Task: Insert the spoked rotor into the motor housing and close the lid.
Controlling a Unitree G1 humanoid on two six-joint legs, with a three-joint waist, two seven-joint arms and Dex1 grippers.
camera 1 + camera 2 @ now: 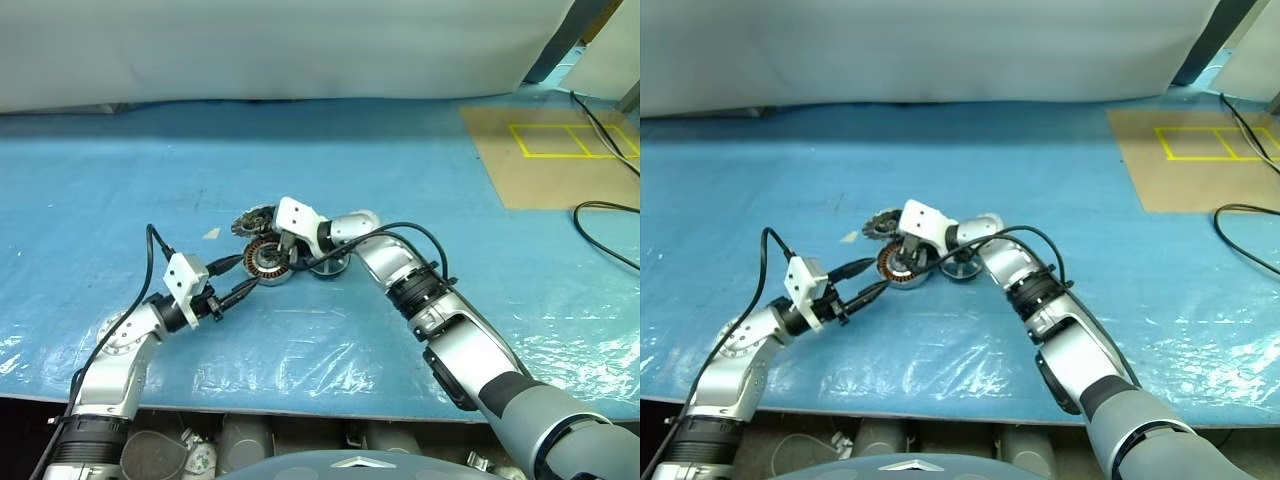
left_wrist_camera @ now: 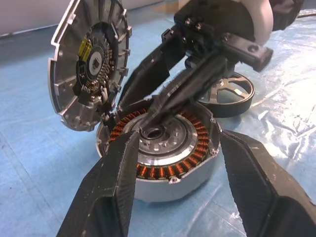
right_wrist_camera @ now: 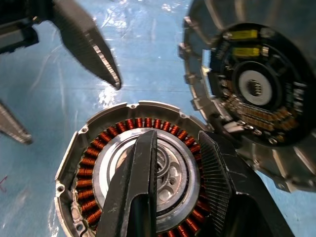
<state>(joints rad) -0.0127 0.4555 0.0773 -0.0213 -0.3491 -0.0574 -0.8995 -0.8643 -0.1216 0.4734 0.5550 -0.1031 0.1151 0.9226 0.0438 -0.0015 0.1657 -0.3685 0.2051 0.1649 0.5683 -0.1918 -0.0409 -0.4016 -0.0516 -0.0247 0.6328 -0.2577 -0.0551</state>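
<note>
Right gripper — fingers apparently slightly parted — over motor housing.

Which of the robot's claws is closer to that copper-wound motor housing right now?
The right. The right claw reaches down into the centre of the motor housing, fingertips at its hub. The left claw sits just off the housing's side, open, with its fingers pointing at it, not touching.

Bright, even overhead light is washing the blue plastic sheet, and white glare is glinting off its wrinkles along the near edge. Shadows under the arms are lying short and soft. Up close, the copper windings of the motor housing are showing crisp, while the left gripper's fingers nearest the lens are blurring slightly. The far corners are bending a little.
</note>
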